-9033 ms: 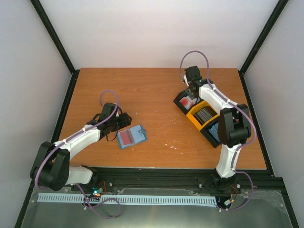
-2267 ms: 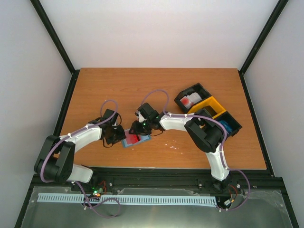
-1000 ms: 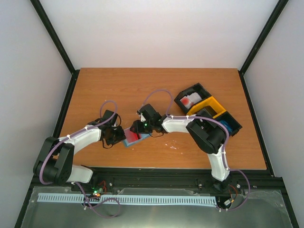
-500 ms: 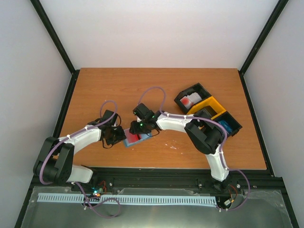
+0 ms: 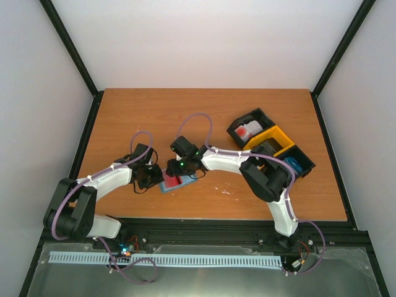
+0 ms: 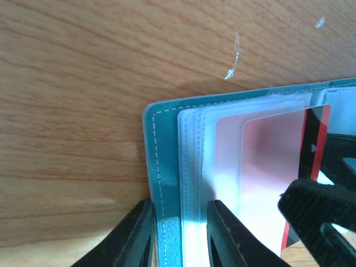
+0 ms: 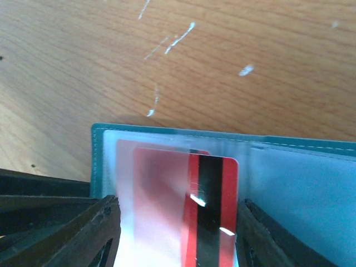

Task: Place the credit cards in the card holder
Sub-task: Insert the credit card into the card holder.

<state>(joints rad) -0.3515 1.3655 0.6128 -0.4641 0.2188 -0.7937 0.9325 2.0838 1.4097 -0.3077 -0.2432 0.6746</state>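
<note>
Credit card (image 7: 161, 211) partly in card holder (image 6: 161, 167).
Left claw (image 6: 179, 222) pinches holder edge; right claw (image 7: 178, 217) open, card between its jaws.

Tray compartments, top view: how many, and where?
3, in a row on the right of the table: far black one holding a red-and-white card, yellow middle one, near black one with something blue, partly hidden by the right arm.
</note>
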